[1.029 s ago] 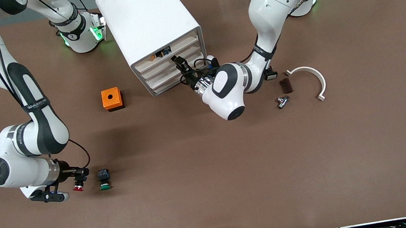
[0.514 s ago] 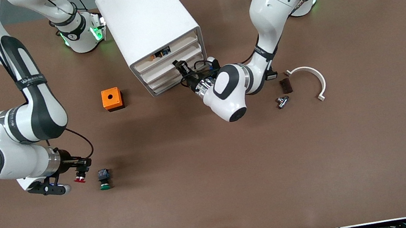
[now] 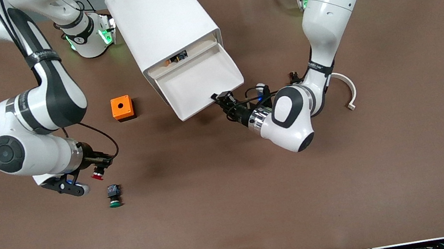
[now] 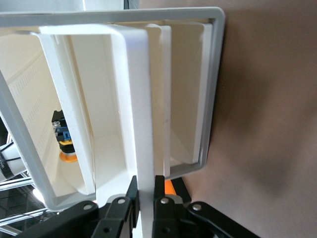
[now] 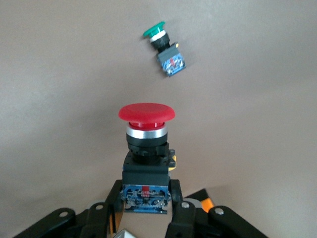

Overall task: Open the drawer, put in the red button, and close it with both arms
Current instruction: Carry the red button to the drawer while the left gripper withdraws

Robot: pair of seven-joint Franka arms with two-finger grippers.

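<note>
From the front, the white cabinet (image 3: 163,22) stands near the table's edge where the arm bases are, and its drawer (image 3: 201,81) is pulled well out, a bare white tray sloping toward the camera. The left gripper (image 3: 220,99) sits near the middle of the drawer's front edge, fingers pinched on the front lip. The right gripper (image 3: 100,164) hangs in the air toward the right arm's end of the table, clamped on the red button (image 3: 98,175), which is clear of the surface. The green button (image 3: 114,196) lies on the table just below it in this view, nearer the camera. An orange box (image 3: 122,108) sits between the right arm and the cabinet. A white curved bracket (image 3: 348,89) lies close to the left arm's forearm.

In the left wrist view, the black fingers (image 4: 161,210) are pressed against both faces of the drawer's thin white front wall (image 4: 141,99), with the empty tray interior alongside.

In the right wrist view, the fingers (image 5: 176,210) grip the red button's black body (image 5: 146,171), cap pointing away, the green button (image 5: 166,47) lying on its side on the brown table (image 5: 257,124) farther off.
</note>
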